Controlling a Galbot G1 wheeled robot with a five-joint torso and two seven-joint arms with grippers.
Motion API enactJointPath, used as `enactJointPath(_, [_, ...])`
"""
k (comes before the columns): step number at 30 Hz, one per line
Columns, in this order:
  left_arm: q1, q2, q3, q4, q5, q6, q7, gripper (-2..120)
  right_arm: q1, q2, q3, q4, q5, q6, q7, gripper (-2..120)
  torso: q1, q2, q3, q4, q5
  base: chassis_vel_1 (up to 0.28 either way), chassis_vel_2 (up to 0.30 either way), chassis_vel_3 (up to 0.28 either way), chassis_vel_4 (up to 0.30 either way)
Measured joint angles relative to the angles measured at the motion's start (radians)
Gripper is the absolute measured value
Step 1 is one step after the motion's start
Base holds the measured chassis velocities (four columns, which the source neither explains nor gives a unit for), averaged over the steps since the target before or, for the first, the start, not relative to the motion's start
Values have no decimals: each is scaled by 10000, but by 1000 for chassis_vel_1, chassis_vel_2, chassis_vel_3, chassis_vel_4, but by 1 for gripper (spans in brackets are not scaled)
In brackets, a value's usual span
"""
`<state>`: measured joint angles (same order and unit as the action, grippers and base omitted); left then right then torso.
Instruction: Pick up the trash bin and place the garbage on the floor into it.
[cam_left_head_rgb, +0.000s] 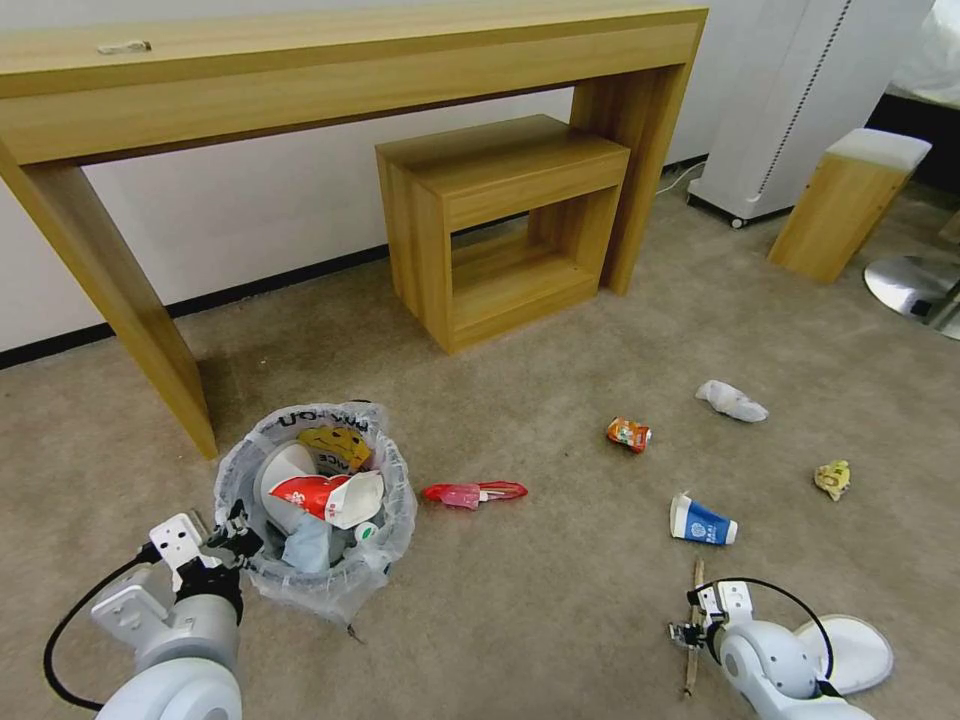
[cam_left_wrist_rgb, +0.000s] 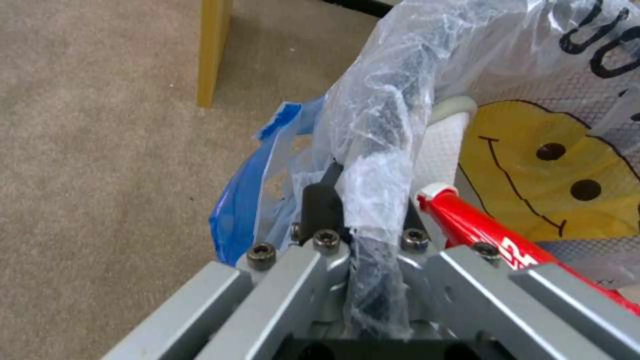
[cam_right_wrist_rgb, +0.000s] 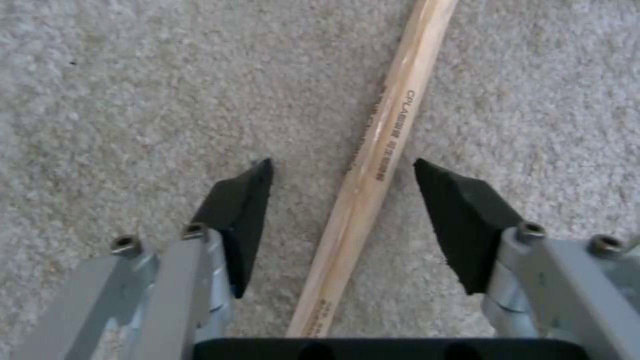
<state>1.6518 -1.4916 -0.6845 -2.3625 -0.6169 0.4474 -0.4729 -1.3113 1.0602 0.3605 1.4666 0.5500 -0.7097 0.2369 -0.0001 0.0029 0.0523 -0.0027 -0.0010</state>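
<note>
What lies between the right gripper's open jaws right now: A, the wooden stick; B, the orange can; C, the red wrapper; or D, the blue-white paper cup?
A: in the right wrist view the right gripper has its jaws spread on either side of the wooden stick, which lies on the floor.

1. The head camera looks forward and down from above both arms, taking in the floor (cam_left_head_rgb: 560, 600) ahead of each end effector.
2. The left wrist camera sits right behind the left end effector (cam_left_wrist_rgb: 370, 220), close on the trash bin (cam_left_wrist_rgb: 400, 100) rim; the head view shares that rim.
3. The right wrist camera looks straight down past the right end effector (cam_right_wrist_rgb: 340, 195) at the wooden stick (cam_right_wrist_rgb: 380, 150) between its spread fingers, also seen from the head.
</note>
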Motion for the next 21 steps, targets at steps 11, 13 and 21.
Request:
enactJointPath(11, [15, 36, -17, 49, -8, -51, 20, 1, -100, 30, 6, -91, -364, 286, -111, 30, 0, -3, 2, 8, 22, 0, 0, 0, 0])
enactJointPath(13, [18, 39, -19, 42, -9, -53, 21, 1, -137, 17, 19, -58, -374, 292, -111, 30, 0, -6, 2, 9, 29, 0, 0, 0, 0])
enactJointPath(21, [102, 42, -3, -104, -17, -111, 46, 1, -836, -459, 425, 1144, -326, 279, 77, 0, 2, -19, 10, -10, 33, -38, -11, 0, -6])
